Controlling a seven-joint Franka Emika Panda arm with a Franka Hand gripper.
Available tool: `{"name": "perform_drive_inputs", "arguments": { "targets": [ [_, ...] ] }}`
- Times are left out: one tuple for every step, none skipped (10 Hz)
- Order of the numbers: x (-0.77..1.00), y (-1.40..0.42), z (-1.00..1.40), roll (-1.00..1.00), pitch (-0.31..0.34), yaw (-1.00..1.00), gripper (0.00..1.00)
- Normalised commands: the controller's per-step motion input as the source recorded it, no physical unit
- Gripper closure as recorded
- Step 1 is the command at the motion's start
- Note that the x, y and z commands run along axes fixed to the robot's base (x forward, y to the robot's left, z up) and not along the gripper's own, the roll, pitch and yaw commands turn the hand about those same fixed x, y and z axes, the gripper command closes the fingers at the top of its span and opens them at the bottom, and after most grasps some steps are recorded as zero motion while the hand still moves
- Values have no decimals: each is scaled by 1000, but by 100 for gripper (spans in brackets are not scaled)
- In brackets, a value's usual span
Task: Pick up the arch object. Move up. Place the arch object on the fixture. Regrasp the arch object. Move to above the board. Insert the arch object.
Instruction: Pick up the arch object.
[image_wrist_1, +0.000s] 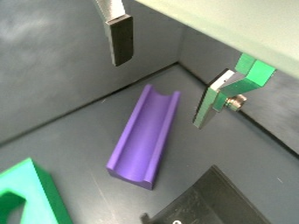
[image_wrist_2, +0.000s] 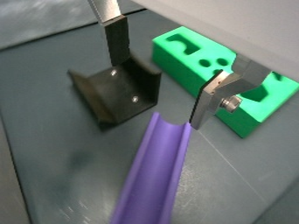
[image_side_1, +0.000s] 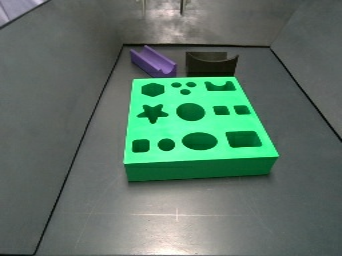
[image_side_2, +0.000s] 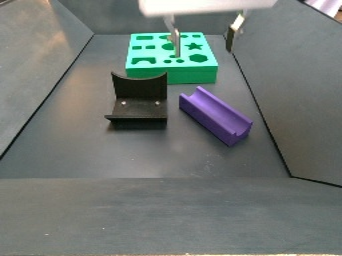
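Wrist views: gripper (image_wrist_1: 163, 74) is hovering above the arch object (image_wrist_1: 145, 136) w/ jaws standing apart, nothing between; arch object is lying groove-up on the floor (image_wrist_1: 70, 96); fixture (image_wrist_2: 114, 92) is sitting just beside its end; side views: board (image_side_1: 195, 128) is lying flat, near fixture and arch object (image_side_2: 215, 113).

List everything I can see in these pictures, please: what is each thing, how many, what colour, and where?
Purple plastic arch object: one, purple, lying groove-up on the dark floor beside the fixture, untouched.
Dark L-shaped fixture: one, black, on the floor between the arch object and the side wall, near the board's end.
Bright green board with shaped cut-outs: one, green, flat on the floor.
Dark grey floor: one, walled in.
Gripper: one, silver fingers with dark pads, open, hovering above the arch object, holding nothing.
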Motion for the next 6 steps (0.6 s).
{"name": "perform_drive_inputs", "arguments": {
  "targets": [
    [-106, 0, -811, 0, -73, 1000, 0],
    [-86, -163, -903, 143, -14, 969, 0],
    [-194, -509, -911, 151, -79, 594, 0],
    [0, -640, -760, 141, -176, 409, 0],
    [-174, -377, -209, 114, -326, 360, 0],
    [0, -17, 0, 11, -7, 0, 0]
  ]
}}
